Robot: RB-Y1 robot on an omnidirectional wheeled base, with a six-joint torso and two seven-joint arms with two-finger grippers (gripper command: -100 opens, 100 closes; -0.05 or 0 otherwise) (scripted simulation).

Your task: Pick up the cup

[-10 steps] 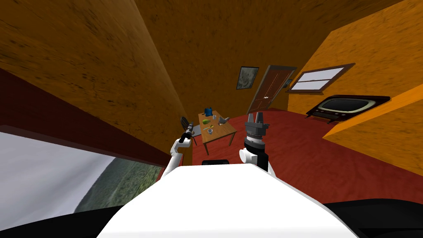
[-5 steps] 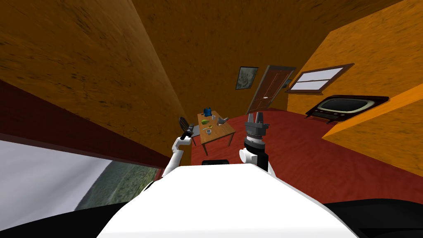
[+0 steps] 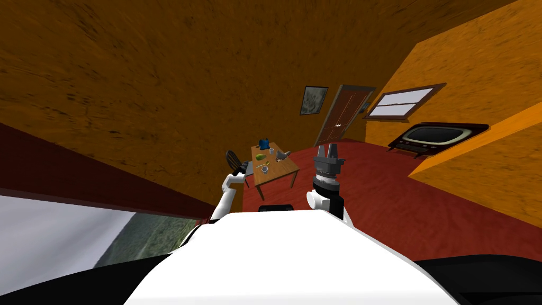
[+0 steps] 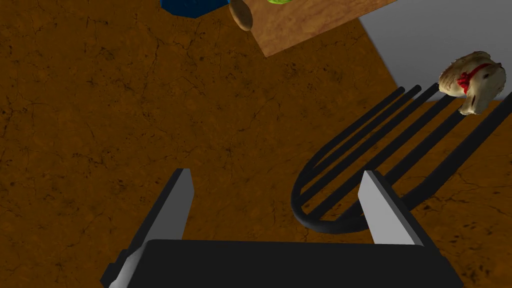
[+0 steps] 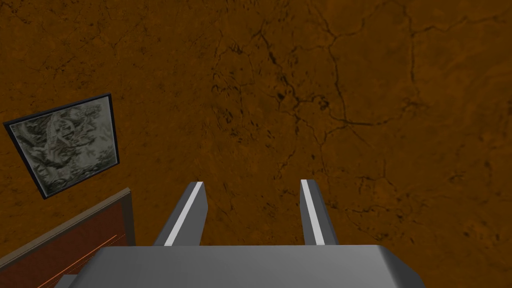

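Note:
A small pale cup [image 3: 263, 169] stands near the front of a wooden table [image 3: 280, 170], far ahead of me by the orange wall. My left gripper [image 3: 241, 169] hangs open and empty just left of the table, beside a black chair [image 3: 231, 158]. In the left wrist view the left gripper [image 4: 277, 200] points at the brown wall, with the black chair back [image 4: 380, 160] behind one finger and the table corner [image 4: 310, 20] beyond. My right gripper [image 3: 328, 151] is raised right of the table; in its wrist view the right gripper [image 5: 250, 210] has its fingers apart with nothing between them.
The table also carries a blue thing [image 3: 264, 143], a green thing [image 3: 260, 157], another small pale vessel [image 3: 271, 151] and a grey thing [image 3: 284, 155]. A cream toy with a red ribbon [image 4: 472, 82] lies by the chair. Beyond are a door [image 3: 344, 114] and a television [image 3: 439, 135].
The whole head view has shifted, so I have moved or turned; the table now sits slightly further left. Both grippers keep the same opening.

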